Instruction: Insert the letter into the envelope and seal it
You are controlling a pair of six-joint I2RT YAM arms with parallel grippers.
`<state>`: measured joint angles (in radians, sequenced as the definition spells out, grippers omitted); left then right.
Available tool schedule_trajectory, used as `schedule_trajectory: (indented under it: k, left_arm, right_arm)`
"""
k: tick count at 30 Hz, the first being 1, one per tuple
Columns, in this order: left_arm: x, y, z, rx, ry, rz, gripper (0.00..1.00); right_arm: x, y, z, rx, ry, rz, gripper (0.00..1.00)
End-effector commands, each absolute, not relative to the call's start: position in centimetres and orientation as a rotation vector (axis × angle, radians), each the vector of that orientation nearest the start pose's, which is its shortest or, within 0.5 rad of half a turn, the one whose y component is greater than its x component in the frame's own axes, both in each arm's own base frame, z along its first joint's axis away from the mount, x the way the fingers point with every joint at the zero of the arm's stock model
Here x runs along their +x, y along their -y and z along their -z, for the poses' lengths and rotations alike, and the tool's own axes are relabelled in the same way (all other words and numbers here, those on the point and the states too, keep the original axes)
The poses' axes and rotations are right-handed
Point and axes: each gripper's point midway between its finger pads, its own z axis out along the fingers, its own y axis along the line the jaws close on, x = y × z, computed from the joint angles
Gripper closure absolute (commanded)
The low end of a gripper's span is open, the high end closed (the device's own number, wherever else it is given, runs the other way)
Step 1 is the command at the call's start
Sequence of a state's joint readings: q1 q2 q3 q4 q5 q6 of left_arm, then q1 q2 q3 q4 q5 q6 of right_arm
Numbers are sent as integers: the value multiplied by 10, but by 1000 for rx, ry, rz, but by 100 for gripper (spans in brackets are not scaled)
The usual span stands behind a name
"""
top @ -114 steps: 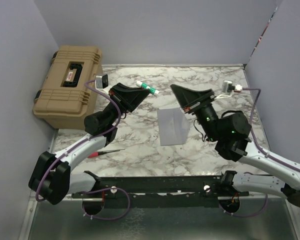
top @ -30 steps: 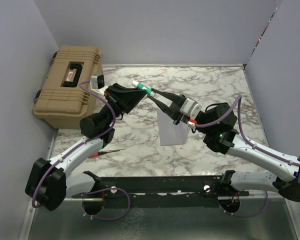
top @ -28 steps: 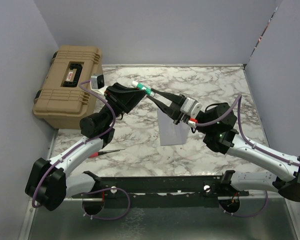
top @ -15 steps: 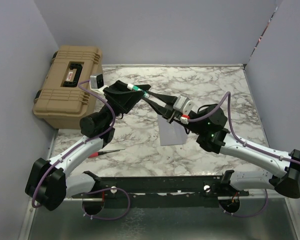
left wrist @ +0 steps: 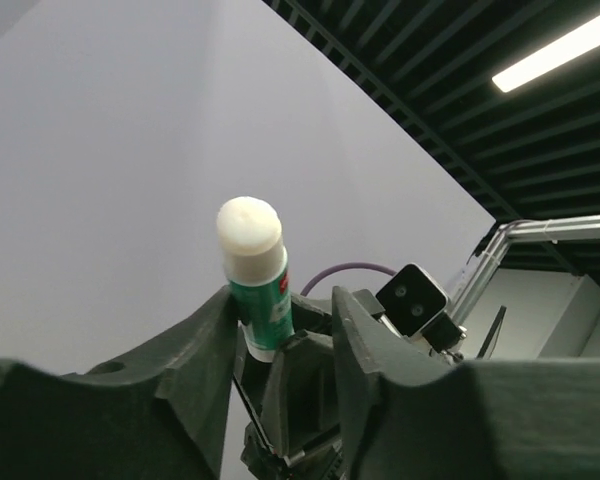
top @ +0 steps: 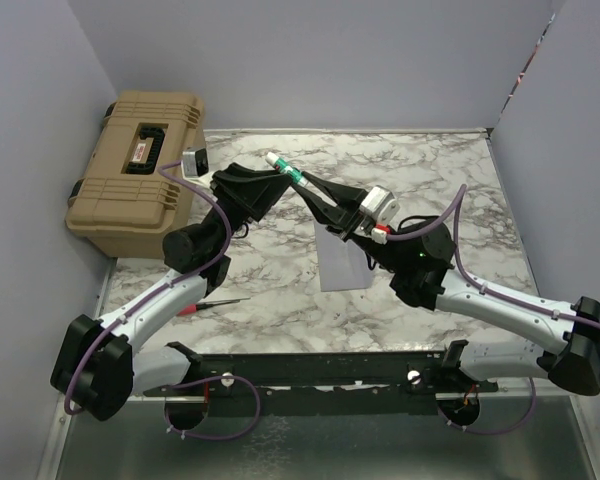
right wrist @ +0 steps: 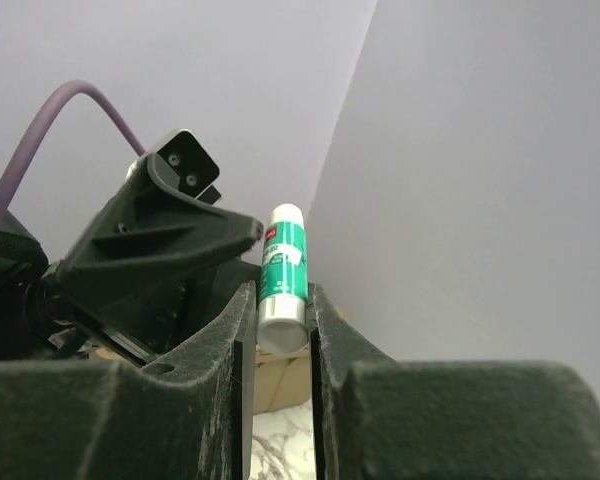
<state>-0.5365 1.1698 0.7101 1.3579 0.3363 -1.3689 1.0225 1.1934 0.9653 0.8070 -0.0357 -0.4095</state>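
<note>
The marble table (top: 280, 290) fills the floor of the top view, with a tan hard case (top: 140, 175) at its ten o'clock corner. Both arms reach in over the middle and meet nose to nose above the surface. The envelope (top: 338, 268) lies flat near the table's centre, its upper right part hidden under the right arm. The letter shows nowhere, so it is probably inside already, though that cannot be confirmed. The right gripper (right wrist: 280, 295) is clamped on the lower end of a green-and-white glue stick (top: 287, 173), which points toward eleven o'clock, raised well clear of the envelope. The left gripper (left wrist: 285, 305) has its fingers spread around the upper part of the stick, one finger against it and the other standing clear. A small red-handled tool (top: 190, 309) lies at eight o'clock, unused. This looks like the sealing step, with the stick being readied between the two hands. The next move likely calls for the left fingers to close on the stick and hold it while the right lets go.
</note>
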Motion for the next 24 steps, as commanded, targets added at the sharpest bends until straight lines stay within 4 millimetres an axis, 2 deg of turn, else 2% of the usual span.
schedule_trajectory:
  k: [1,5,9,12,13,14,16,17,19,20,21,24]
  left_arm:
    - [221,241,-475,23,-864,1905,62]
    - [224,241,-477,21,-862,1886,59]
    - [227,241,-478,15,-858,1871,61]
    - [227,242,-479,27,-856,1857,94]
    - [227,242,-478,31,-858,1852,100]
    - [227,242,-478,34,-857,1847,100]
    - [226,242,-477,46,-860,1838,100]
    - [225,243,-477,57,-865,1836,100]
    - [225,245,-476,68,-877,1833,100]
    - [224,245,-476,67,-878,1833,100]
    - [225,245,-474,62,-883,1833,100]
    - [224,245,-473,61,-889,1833,100]
  right_arm:
    - [229,-339,-469,-613,-781,-600,99]
    - [226,-344,-467,-638,-800,-629,99]
    - [227,-344,-464,-636,-828,-638,99]
    - [223,-347,-465,-643,-842,-686,99]
    - [223,-348,-465,-645,-859,-699,98]
    - [224,-350,-460,-660,-888,-704,96]
    - [223,-350,-457,-669,-914,-714,90]
    - [221,-349,-456,-672,-915,-718,83]
    - [217,-345,-453,-677,-907,-723,66]
    - [215,-342,-453,-678,-898,-721,54]
    - [214,-339,-452,-676,-894,-713,48]
    - [212,-333,-448,-696,-866,-668,41]
